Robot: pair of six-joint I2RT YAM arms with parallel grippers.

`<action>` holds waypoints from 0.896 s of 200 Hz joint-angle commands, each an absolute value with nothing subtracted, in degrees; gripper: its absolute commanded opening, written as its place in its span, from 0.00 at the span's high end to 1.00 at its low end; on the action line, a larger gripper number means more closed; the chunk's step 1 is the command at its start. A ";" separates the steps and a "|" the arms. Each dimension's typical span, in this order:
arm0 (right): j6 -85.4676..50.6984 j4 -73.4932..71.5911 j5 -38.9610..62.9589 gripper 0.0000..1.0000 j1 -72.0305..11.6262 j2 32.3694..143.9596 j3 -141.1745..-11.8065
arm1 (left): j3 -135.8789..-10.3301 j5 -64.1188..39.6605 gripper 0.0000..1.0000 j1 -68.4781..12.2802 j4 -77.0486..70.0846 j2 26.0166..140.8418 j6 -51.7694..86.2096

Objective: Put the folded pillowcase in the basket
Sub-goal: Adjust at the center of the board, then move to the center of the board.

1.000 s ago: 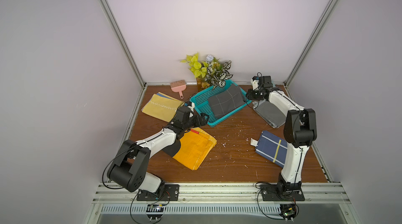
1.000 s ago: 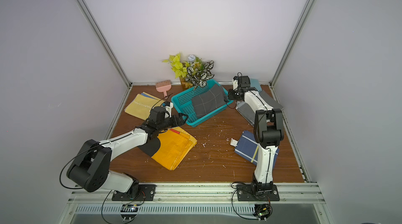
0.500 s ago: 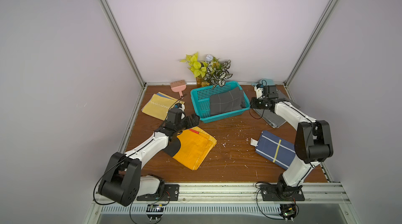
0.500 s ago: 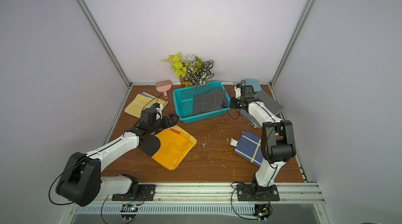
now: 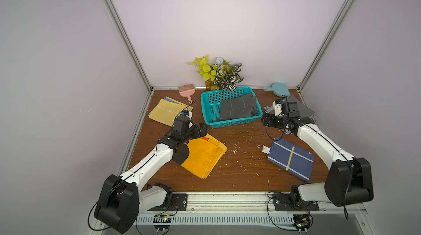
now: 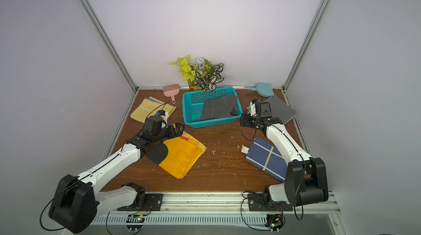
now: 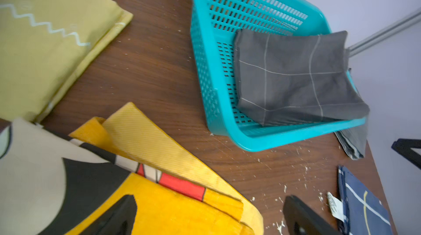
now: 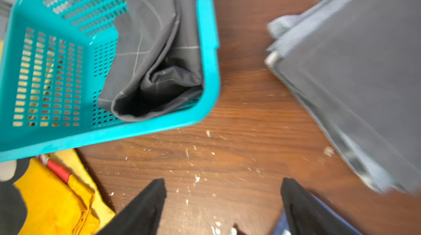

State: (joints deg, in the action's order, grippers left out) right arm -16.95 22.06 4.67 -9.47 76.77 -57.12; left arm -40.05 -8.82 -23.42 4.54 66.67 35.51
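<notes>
While the folded grey pillowcase with thin pale check lines (image 5: 238,109) lies inside the rectangular teal plastic basket with perforated walls (image 5: 234,124), both arms stand clear of it. The basket sits at the middle of the brown wooden table's (image 5: 241,154) rear edge in both top views (image 6: 214,122). The pillowcase fills the end nearer the right arm, with one folded edge bunched against that wall (image 8: 150,47).

The right gripper (image 5: 264,121) hovers just beside that end of the basket, over bare table. Its black fingers (image 8: 145,208) are spread wide with nothing between them.

The left gripper (image 5: 202,129) hangs near the basket's other front corner, above the folded orange cloth (image 5: 202,156). Its jaws are likewise parted and empty (image 7: 210,198).

A folded yellow-green cloth with a white zigzag (image 5: 167,110) lies at the rear left. A plain grey folded cloth (image 5: 303,110) lies at the rear right, and a navy cloth with a yellow stripe (image 5: 290,158) lies toward the front right.
</notes>
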 commanded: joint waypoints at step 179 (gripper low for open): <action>-36.68 15.87 10.20 0.33 -35.17 74.69 -40.10 | -45.44 -8.55 0.00 -42.18 -0.04 80.66 40.21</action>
